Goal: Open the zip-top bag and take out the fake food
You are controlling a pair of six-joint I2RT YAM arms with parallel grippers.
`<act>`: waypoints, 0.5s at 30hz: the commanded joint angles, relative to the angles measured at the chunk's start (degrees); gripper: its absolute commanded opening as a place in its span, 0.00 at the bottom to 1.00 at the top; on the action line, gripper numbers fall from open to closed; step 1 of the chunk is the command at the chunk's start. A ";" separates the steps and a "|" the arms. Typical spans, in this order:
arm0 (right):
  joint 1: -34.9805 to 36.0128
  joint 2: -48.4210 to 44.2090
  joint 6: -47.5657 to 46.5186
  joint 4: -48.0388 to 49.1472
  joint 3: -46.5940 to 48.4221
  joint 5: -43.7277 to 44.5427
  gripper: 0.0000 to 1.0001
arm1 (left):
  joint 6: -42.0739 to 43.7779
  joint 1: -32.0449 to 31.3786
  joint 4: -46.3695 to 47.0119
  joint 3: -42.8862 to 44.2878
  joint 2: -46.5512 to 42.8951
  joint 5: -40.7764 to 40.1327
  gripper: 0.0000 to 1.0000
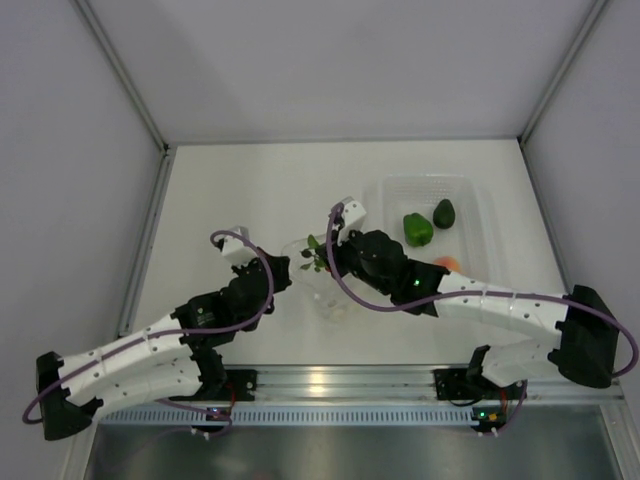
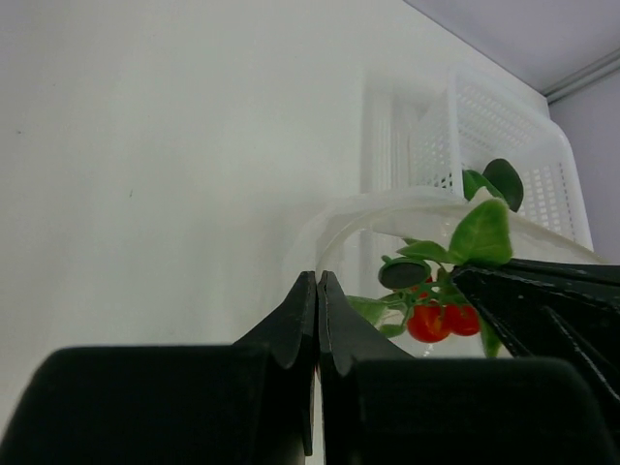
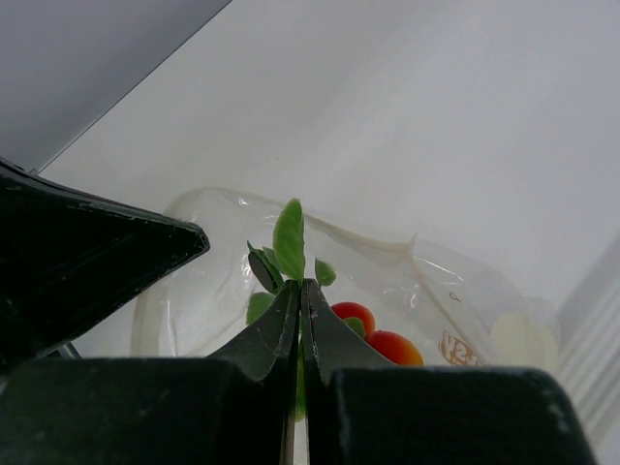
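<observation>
Two clenched hands: left hand (image 2: 318,279) pinches the zip-top bag (image 2: 386,209), right hand (image 3: 298,287) grips the tomato sprig (image 3: 290,238).

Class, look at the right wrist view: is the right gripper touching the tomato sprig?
Touching. The right wrist view shows the right gripper shut on the tomato sprig, with a green leaf rising from between its closed fingertips.

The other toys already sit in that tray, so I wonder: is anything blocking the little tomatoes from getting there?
Only the zip-top bag: the tomato sprig, pinched by the right gripper, sits partly inside its open mouth. Nothing visible lies between bag and clear tray.
</observation>
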 commanded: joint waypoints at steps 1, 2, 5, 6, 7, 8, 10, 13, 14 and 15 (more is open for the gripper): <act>0.58 -4.09 -0.66 -1.51 2.68 2.13 0.00 | 0.24 0.04 -1.60 1.90 2.17 -1.38 0.00; 0.67 -4.53 -0.66 -1.77 2.86 2.49 0.00 | 0.25 0.04 -1.60 2.08 2.53 -1.38 0.00; 0.58 -6.29 -0.31 -2.22 2.69 3.54 0.00 | 0.07 0.04 -1.60 2.43 3.14 -1.55 0.00; 0.50 -6.82 0.04 -2.04 2.60 3.55 0.00 | 0.16 0.04 -1.52 2.60 3.32 -1.64 0.00; 0.15 -7.78 0.39 -1.78 2.34 3.55 0.00 | 0.16 0.04 -1.52 2.61 3.41 -1.64 0.00; 0.14 -8.31 1.36 -1.43 1.72 3.37 0.00 | 0.16 0.04 -1.52 2.61 3.50 -1.56 0.00; -0.29 -9.37 2.15 -0.11 1.19 3.28 0.00 | 0.16 0.04 -1.52 2.61 3.50 -1.47 0.00; -0.73 -10.77 4.26 2.43 0.14 3.28 0.00 | 0.16 0.04 -1.60 2.61 3.32 -1.47 0.00; -0.82 -11.21 5.48 3.40 -0.73 3.02 0.00 | 0.16 0.04 -1.60 2.52 3.15 -1.38 0.00; -1.08 -12.52 5.93 4.71 -1.44 2.06 0.00 | 0.24 0.04 -1.60 2.43 2.88 -1.38 0.00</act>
